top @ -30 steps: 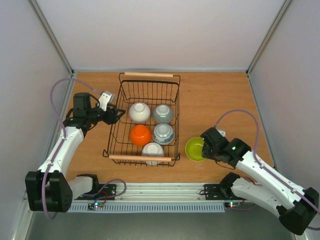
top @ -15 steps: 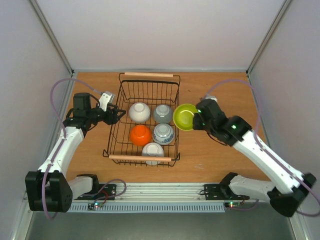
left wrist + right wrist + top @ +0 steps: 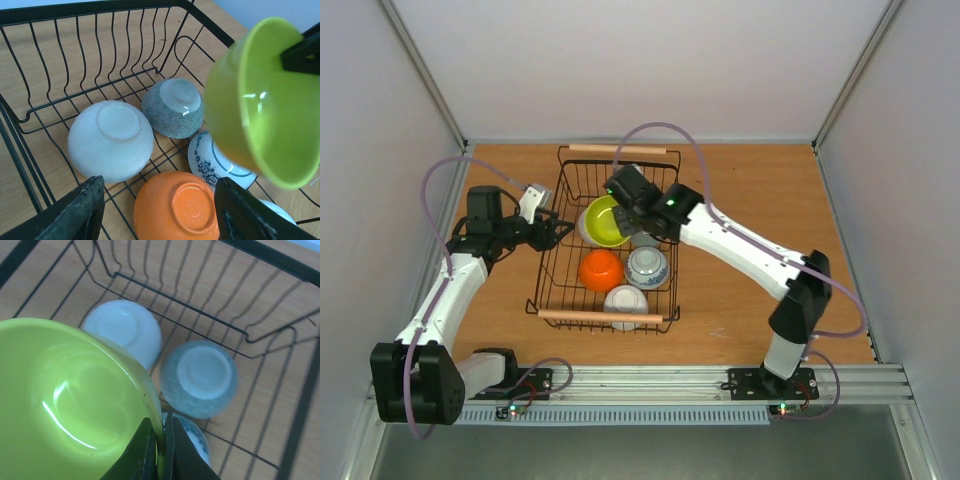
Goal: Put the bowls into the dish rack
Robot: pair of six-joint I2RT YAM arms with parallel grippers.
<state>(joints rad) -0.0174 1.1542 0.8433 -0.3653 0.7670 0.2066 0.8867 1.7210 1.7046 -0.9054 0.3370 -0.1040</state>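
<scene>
Top external view, entry one: lime green bowl (image 3: 607,222), rim pinched tight in right gripper (image 3: 160,426), tilted, hanging over dish rack (image 3: 548,262) at its 11 o'clock quarter, above inverted white bowl (image 3: 111,140). Judged purpose of rim grip: freedom to tip mouth-down, matching orange bowl (image 3: 601,270) and neighbours inside. Entry two: left gripper (image 3: 553,231), spread wide, empty, just outside rack's 9 o'clock wall, probably parked clear of the drop. Rack on desk (image 3: 740,200).

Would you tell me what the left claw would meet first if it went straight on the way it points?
Probably the upturned white bowl, lying just ahead of the open left claw inside the dish rack, though depth is unclear.
</scene>
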